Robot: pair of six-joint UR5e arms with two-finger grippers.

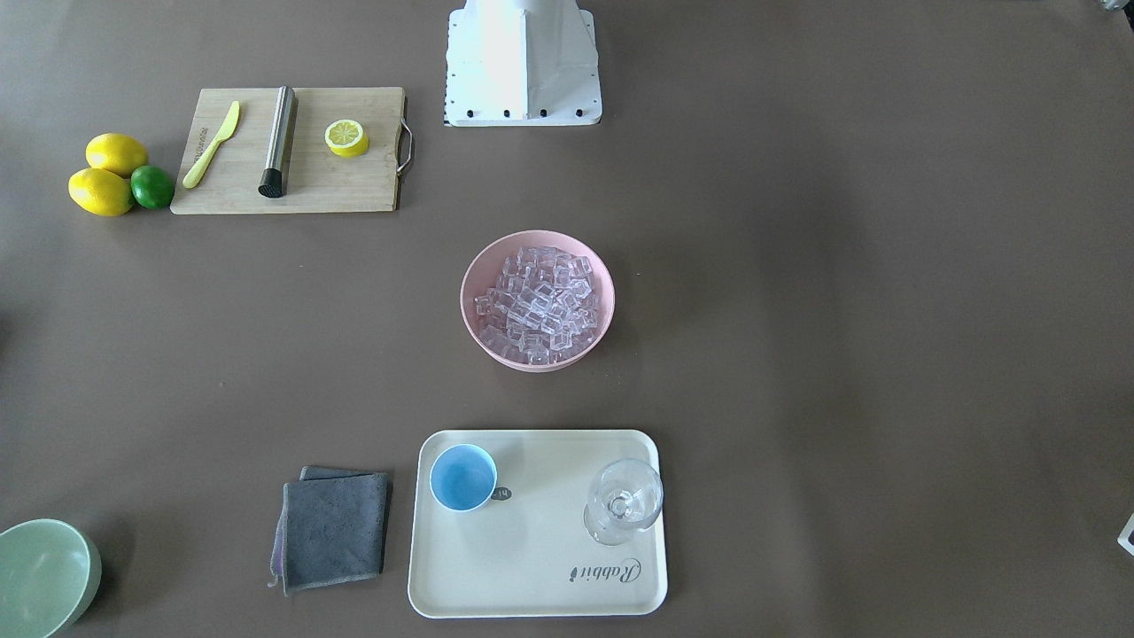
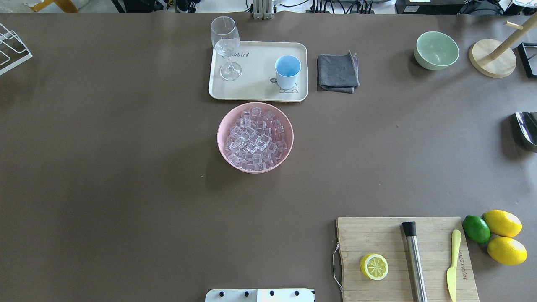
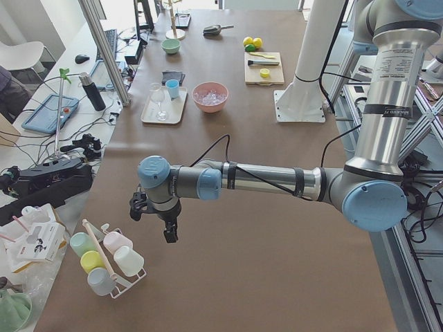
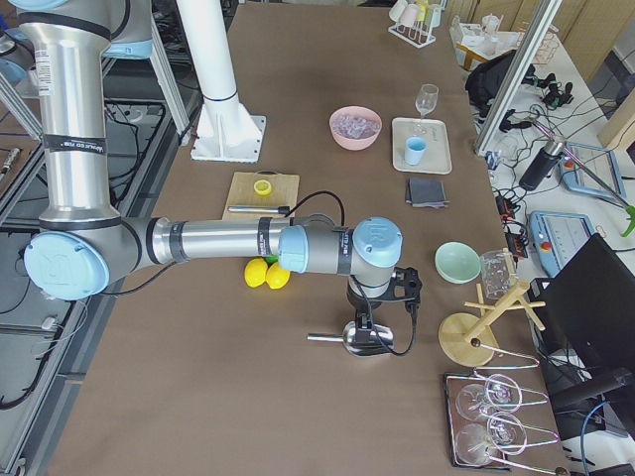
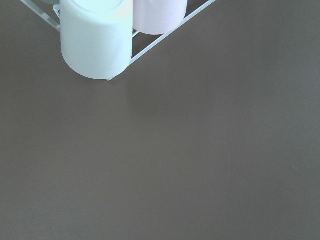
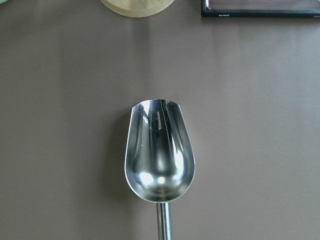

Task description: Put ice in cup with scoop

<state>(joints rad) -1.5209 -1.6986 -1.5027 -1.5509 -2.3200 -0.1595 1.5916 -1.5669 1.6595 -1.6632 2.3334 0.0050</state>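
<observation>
The left gripper [image 3: 169, 234] is hanging over bare brown table [image 2: 126, 176] beside a white wire rack of pastel cups [image 3: 111, 261]; I cannot tell how far its jaws are parted. Toward the middle, the small light blue cup [image 2: 288, 71] is standing upright on the cream rectangular tray [image 2: 256, 75], apart from a clear stemmed glass [image 2: 226, 46]. Just beside the tray, the round pink bowl [image 2: 219, 140] is holding the clear glassy ice cubes [image 2: 254, 139]. Far right, the shiny steel scoop [image 6: 160, 155] is lying trough-up well in from the table's edges, with open surface around it. The right gripper [image 4: 363, 319] is hovering over it, not touching the scoop; I cannot tell its opening.
</observation>
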